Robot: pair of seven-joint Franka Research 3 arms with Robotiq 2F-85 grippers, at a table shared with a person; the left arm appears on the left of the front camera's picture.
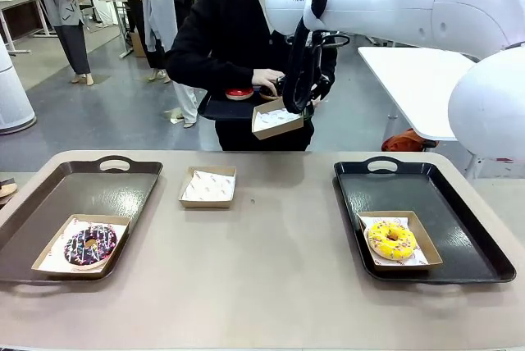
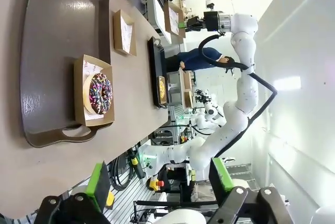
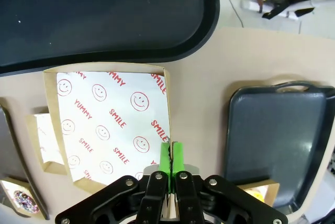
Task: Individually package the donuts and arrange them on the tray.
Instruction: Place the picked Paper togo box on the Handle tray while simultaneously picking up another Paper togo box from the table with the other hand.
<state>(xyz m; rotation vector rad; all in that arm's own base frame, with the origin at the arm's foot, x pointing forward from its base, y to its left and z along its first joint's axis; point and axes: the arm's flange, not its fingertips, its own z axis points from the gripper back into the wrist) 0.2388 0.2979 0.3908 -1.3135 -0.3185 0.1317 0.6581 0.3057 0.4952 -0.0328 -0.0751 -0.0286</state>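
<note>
My right gripper [image 1: 299,103] is shut on the rim of an empty paper-lined box [image 1: 276,120], holding it in the air beyond the table's far edge. In the right wrist view the green fingertips [image 3: 171,153] pinch the edge of the box [image 3: 110,124]. The person holds a dark tray [image 1: 220,108] with a red donut [image 1: 239,93] on it. A purple sprinkled donut [image 1: 90,244] lies boxed on the brown tray [image 1: 123,191]. A yellow donut [image 1: 391,239] lies boxed on the black tray [image 1: 459,228]. My left gripper [image 2: 159,179] is open, above the table's near edge.
Another empty lined box [image 1: 208,185] sits on the table between the two trays. The person's hand [image 1: 267,80] is close to the held box. A white table [image 1: 414,80] stands at the back right.
</note>
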